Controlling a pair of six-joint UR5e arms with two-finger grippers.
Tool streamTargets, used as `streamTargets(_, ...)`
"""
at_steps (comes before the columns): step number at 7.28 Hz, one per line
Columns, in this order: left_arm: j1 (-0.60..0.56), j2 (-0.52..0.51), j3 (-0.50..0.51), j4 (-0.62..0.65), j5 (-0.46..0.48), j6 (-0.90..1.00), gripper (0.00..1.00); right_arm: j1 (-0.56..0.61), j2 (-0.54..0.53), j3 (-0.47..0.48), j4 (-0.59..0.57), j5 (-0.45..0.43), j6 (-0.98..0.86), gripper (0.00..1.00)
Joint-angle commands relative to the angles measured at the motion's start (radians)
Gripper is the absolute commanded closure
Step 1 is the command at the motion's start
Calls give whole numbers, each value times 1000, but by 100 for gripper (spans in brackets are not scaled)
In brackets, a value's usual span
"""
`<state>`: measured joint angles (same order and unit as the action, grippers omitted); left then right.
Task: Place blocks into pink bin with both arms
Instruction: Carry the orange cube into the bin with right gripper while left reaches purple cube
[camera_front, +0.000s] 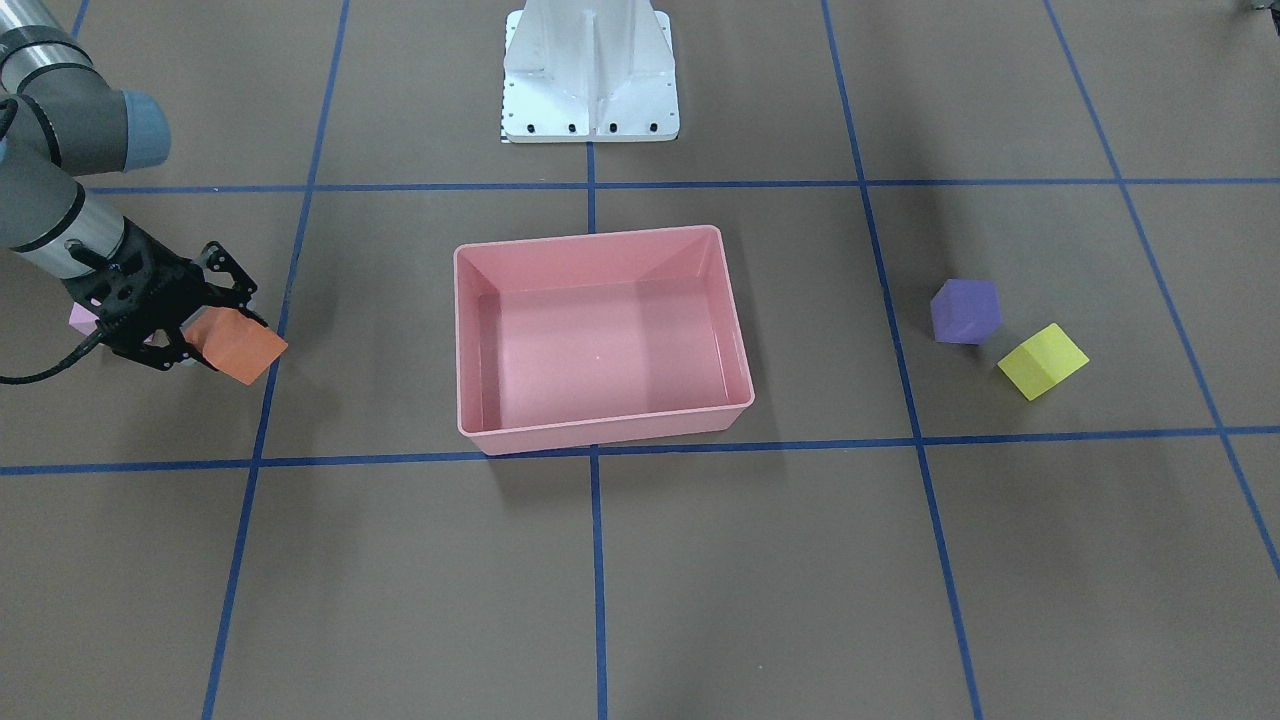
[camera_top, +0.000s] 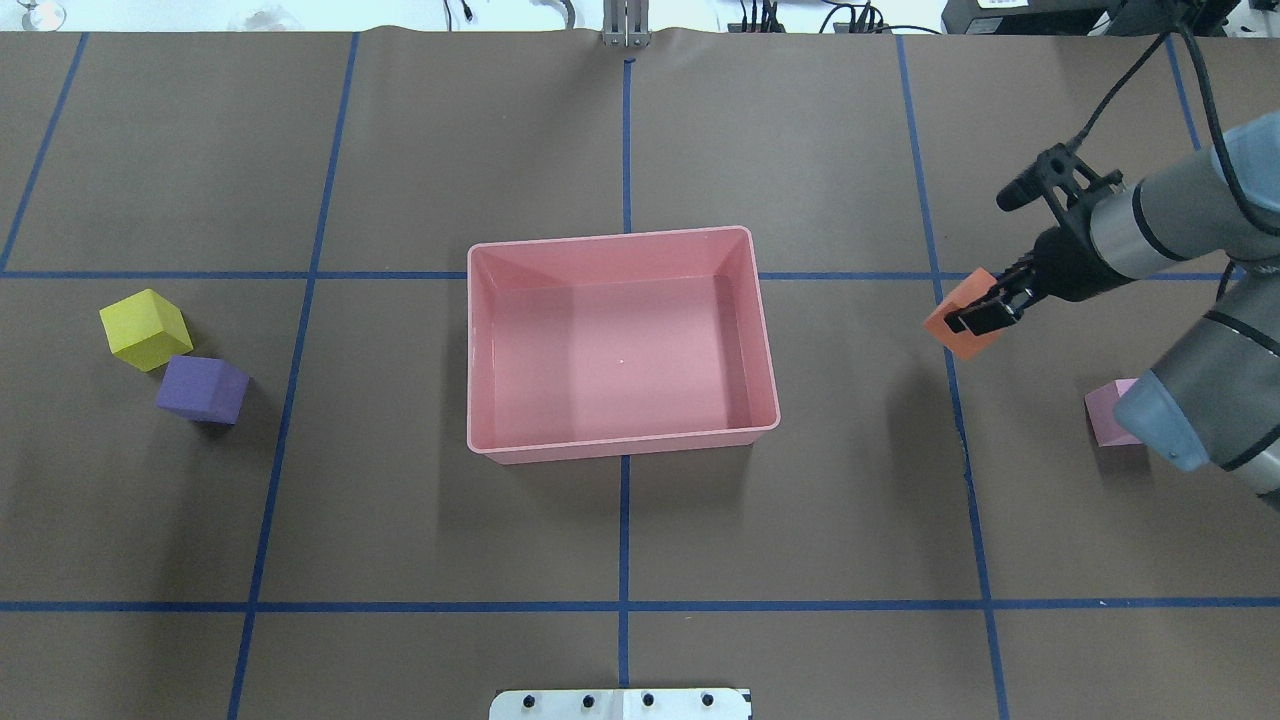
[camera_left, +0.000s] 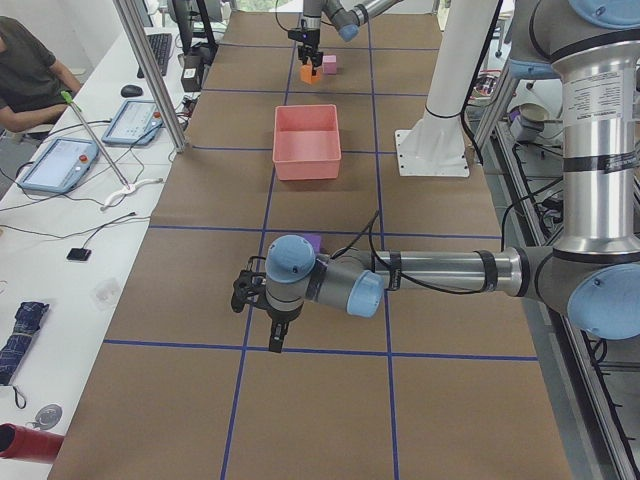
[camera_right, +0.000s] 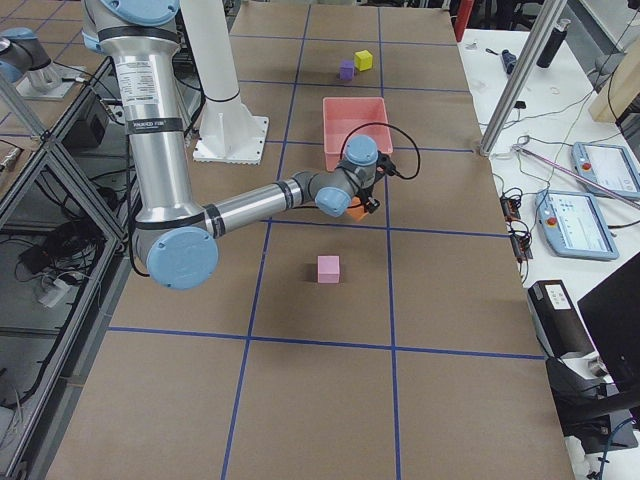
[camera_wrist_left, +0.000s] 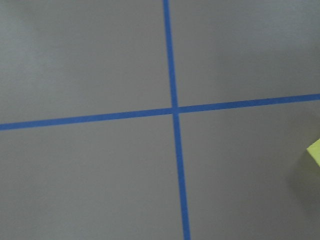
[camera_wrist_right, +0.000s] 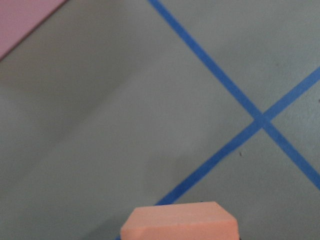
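The pink bin stands empty in the middle of the table, and it also shows in the overhead view. My right gripper is shut on the orange block and holds it above the table, to the right of the bin in the overhead view. The light pink block lies by the right arm, partly hidden. The yellow block and the purple block lie together left of the bin. My left gripper shows only in the exterior left view, low near those two blocks; it is open.
The white pedestal base stands behind the bin. Blue tape lines mark a grid on the brown table. Tablets and cables lie on the side bench. A sliver of the yellow block shows in the left wrist view.
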<state>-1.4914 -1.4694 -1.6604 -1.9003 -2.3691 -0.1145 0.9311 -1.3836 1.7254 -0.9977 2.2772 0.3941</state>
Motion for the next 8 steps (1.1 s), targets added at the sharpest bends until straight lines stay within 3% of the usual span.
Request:
streamTargets(1, 92, -20, 1, -133, -10, -207, 0, -3, 191, 5, -123, 8, 246, 100)
streamTargets(2, 191, -43, -9, -226, -2, -404, 0, -47, 290, 5, -225, -11, 332, 100)
streamTargets(4, 317, -83, -44, -238, 10, -655, 1, -139, 379, -3, -268, -121, 506, 100)
streamTargets(5, 333, -80, -61, -237, 11, -675, 1, -176, 429, -13, -278, -146, 575, 100)
streamTargets(7, 356, -74, -73, -237, 10, -677, 1, -324, 471, -23, -317, -339, 686, 100)
streamTargets(8, 379, -75, -72, -235, 11, -710, 1, -340, 466, -24, -320, -347, 686, 100)
